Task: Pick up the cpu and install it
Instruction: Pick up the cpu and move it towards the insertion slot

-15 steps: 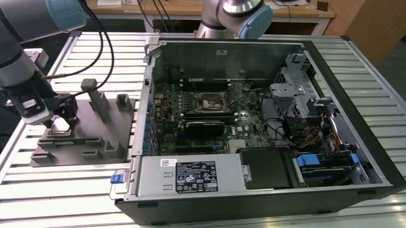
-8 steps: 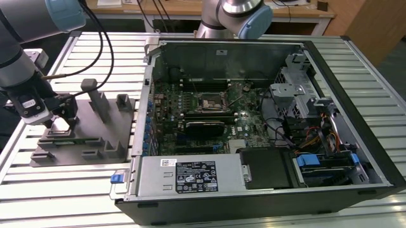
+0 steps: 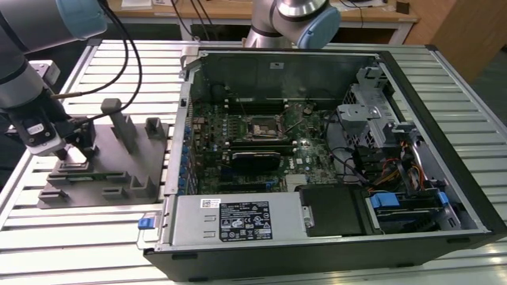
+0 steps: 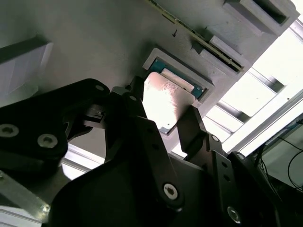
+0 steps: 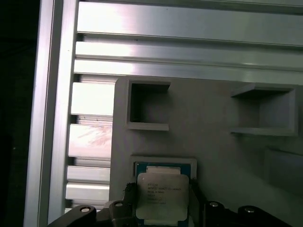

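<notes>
The cpu (image 4: 165, 101) (image 5: 162, 194), a small silvery square chip, sits between my two black fingers (image 4: 191, 125). My gripper (image 4: 165, 113) (image 5: 162, 201) is shut on its edges. The chip sits in a shallow grey-rimmed pocket (image 4: 201, 87) (image 5: 165, 164) in the grey fixture block (image 3: 103, 178). In the exterior view my gripper (image 3: 75, 155) is low over that block at the exterior view's left. The black-and-metal socket frame (image 3: 262, 127) lies on the motherboard inside the open computer case (image 3: 443, 196), well off toward the exterior view's right.
Upright grey posts (image 3: 123, 127) rise from the fixture block beside my gripper. The case's metal side wall (image 3: 180, 154) stands between the block and the motherboard. A ribbed aluminium table (image 3: 71, 237) carries everything. A power supply (image 3: 237, 219) and drive cage (image 3: 372, 124) crowd the case.
</notes>
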`<state>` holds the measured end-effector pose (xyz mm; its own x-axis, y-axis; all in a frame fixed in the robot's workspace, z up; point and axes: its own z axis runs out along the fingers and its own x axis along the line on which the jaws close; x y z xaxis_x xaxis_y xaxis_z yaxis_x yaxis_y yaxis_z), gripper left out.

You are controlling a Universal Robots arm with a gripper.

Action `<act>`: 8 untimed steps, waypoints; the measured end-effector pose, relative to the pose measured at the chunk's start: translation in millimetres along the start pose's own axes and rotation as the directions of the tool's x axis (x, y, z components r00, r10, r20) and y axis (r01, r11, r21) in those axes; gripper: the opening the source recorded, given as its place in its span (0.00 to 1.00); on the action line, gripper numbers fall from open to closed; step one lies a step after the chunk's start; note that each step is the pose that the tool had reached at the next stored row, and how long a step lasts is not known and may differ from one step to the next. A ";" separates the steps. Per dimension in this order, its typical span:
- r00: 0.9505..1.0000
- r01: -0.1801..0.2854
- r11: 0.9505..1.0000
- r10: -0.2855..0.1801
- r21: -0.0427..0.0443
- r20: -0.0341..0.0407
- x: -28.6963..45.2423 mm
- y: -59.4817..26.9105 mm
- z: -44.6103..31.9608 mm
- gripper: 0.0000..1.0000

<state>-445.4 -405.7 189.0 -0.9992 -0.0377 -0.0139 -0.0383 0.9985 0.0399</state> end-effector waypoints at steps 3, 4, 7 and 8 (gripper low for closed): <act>1.000 0.000 1.000 0.000 0.000 0.000 -0.1 0.3 -6.9 0.53; 1.000 0.000 1.000 0.000 0.000 0.000 -0.2 0.4 -9.8 0.53; 1.000 0.000 1.000 0.000 0.000 0.000 -0.3 0.8 -19.5 0.53; 1.000 0.000 1.000 0.000 0.000 0.000 -0.3 1.0 -23.7 0.53</act>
<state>-445.4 -405.7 212.6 -0.9992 -0.0377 -0.0140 -0.0383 0.9985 0.0400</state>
